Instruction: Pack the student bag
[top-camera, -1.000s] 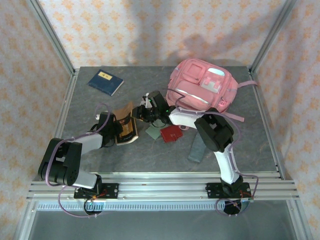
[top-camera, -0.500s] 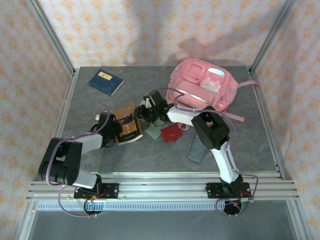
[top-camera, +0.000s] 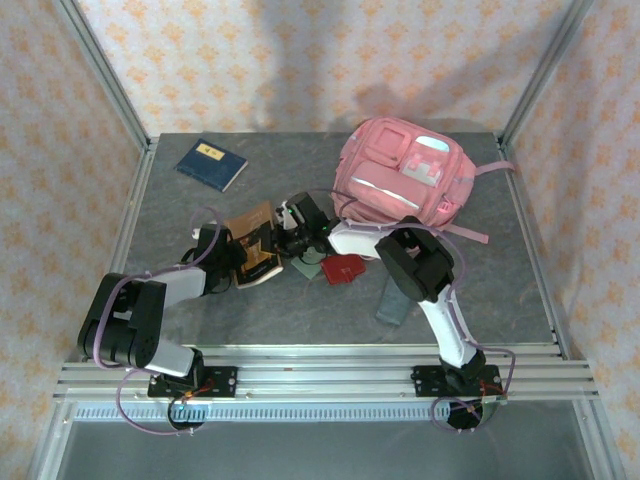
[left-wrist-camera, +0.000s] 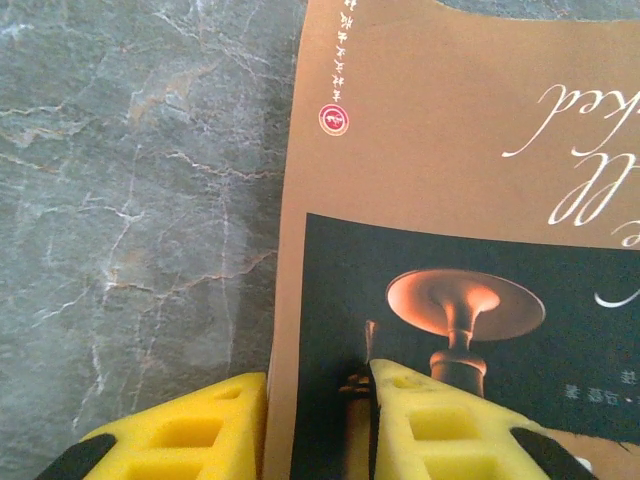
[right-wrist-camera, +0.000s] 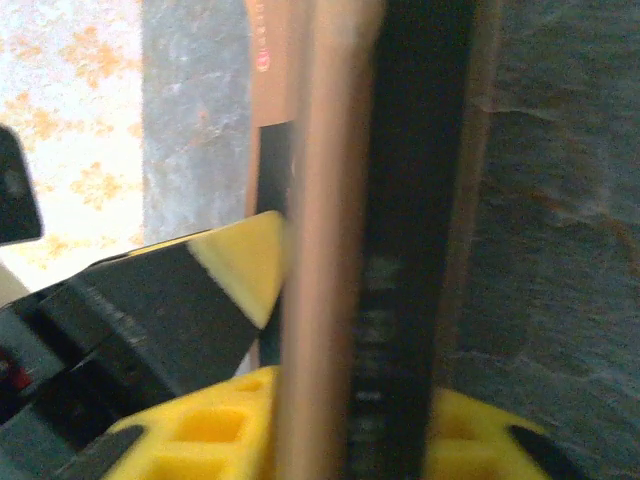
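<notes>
One backpack, one blue book, one brown book, three small items

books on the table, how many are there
2. A blue book lies at the far left; a brown book sits mid-table. A red item and a green item beside it can't be identified, and the student bag may hide more.

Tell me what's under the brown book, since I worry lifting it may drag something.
Beside the brown book, bare grey table shows, and the left tool straddles the book's edge. Whatever lies directly beneath the cover is hidden by the book itself.
</notes>
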